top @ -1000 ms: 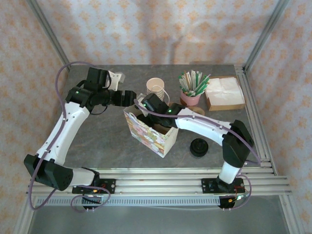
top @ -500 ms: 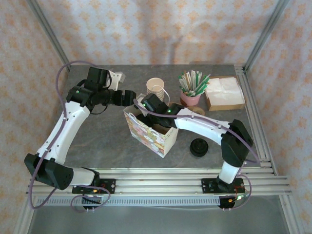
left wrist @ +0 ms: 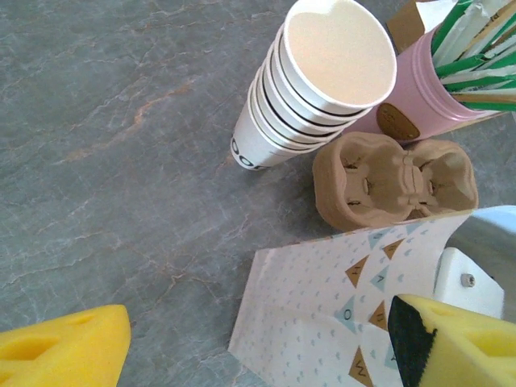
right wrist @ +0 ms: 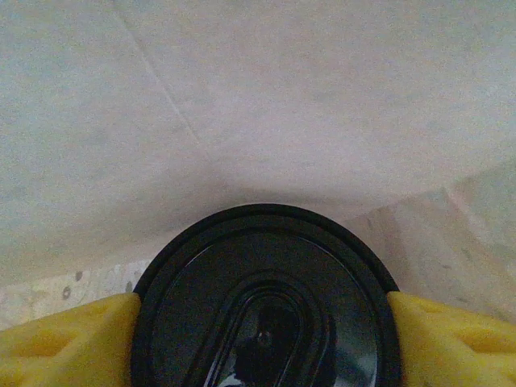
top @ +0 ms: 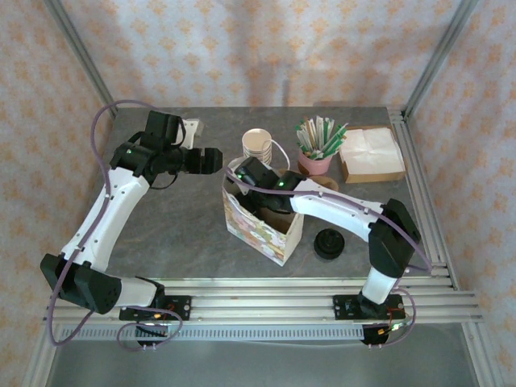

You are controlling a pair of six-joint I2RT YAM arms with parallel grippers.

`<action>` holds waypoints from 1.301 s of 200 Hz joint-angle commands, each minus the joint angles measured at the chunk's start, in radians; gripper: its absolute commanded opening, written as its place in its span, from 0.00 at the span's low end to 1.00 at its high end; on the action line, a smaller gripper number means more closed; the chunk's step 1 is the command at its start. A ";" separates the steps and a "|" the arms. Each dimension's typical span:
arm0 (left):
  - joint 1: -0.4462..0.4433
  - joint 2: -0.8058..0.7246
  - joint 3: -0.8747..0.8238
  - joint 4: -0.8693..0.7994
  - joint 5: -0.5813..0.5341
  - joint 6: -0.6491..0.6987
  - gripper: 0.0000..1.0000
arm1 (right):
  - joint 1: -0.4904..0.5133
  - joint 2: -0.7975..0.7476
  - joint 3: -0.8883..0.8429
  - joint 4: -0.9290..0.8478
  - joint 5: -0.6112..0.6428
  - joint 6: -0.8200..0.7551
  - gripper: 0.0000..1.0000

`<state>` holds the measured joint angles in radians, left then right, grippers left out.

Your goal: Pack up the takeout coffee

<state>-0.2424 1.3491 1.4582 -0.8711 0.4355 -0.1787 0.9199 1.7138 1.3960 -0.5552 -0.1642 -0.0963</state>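
Bag (top: 262,230) now sits further right and more upright than a second ago, and its near-left corner is no longer against the left gripper (top: 211,160).

Left of frame, top view: left gripper hovers off the bag's upper-left edge, apart from it. Fingers spread wide, nothing between them. Left wrist view looks past the bag's printed wall to the cup stack (left wrist: 322,72) and carrier (left wrist: 395,181) on the table behind.

Centre: bag mouth open, right arm reaching down into it.

Right wrist view: right gripper (right wrist: 262,302) is inside the bag, pale paper wall ahead. Coffee (right wrist: 242,258) sits dead centre between the yellow pads, black lid facing the camera. Pads lie at the lid's rim on both sides. Pinching or just let go: cannot tell.

Judgement: coffee is in the bag, directly ahead of the right gripper, with its axis in line with the reach. Right arm is much the nearer. Exit should run straight back along that line, or a pad may tip the cup.
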 commanded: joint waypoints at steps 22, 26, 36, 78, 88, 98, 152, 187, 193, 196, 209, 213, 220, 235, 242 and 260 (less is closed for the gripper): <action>-0.005 -0.029 0.028 0.017 -0.028 -0.027 0.85 | 0.000 -0.046 -0.049 -0.121 0.051 0.041 0.80; -0.005 -0.028 0.028 0.021 -0.026 -0.028 0.85 | -0.001 -0.050 -0.049 -0.118 0.051 0.042 0.80; -0.006 -0.026 0.027 0.020 -0.026 -0.029 0.84 | 0.000 -0.055 -0.047 -0.116 0.059 0.049 0.80; -0.005 -0.028 0.015 0.031 0.010 -0.033 0.84 | 0.000 -0.093 -0.064 -0.057 0.077 0.085 0.82; -0.005 -0.027 0.012 0.034 0.035 -0.032 0.84 | 0.000 -0.105 -0.071 -0.041 0.081 0.092 0.84; -0.006 -0.028 0.008 0.032 0.053 -0.026 0.84 | 0.000 -0.119 -0.077 -0.025 0.088 0.103 0.87; -0.007 -0.022 0.004 0.023 0.060 -0.019 0.83 | 0.000 -0.220 -0.145 0.100 0.128 0.156 0.88; -0.006 -0.020 0.002 0.026 0.058 -0.024 0.83 | 0.000 -0.253 -0.158 0.111 0.152 0.176 0.95; -0.006 -0.018 0.002 0.026 0.060 -0.024 0.83 | -0.001 -0.258 -0.160 0.115 0.146 0.174 0.95; -0.006 -0.018 0.001 0.026 0.060 -0.024 0.83 | 0.000 -0.258 -0.160 0.113 0.146 0.176 0.95; -0.006 -0.019 0.000 0.029 0.056 -0.027 0.83 | 0.000 -0.265 -0.156 0.112 0.154 0.182 0.95; -0.007 -0.018 -0.001 0.030 0.056 -0.027 0.83 | 0.000 -0.267 -0.155 0.112 0.152 0.181 0.95; -0.006 -0.018 0.000 0.030 0.059 -0.028 0.83 | 0.000 -0.272 -0.153 0.112 0.153 0.181 0.95; -0.008 -0.015 0.001 0.028 0.057 -0.029 0.82 | 0.000 -0.285 -0.147 0.116 0.162 0.187 0.95; -0.009 -0.015 0.004 0.025 0.057 -0.027 0.82 | 0.000 -0.290 -0.141 0.114 0.171 0.189 0.95; -0.009 -0.017 0.007 0.017 0.051 -0.024 0.82 | 0.000 -0.306 -0.125 0.104 0.202 0.201 0.93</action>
<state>-0.2428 1.3491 1.4578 -0.8627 0.4892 -0.2012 0.9199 1.4586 1.2518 -0.4694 -0.0250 0.0757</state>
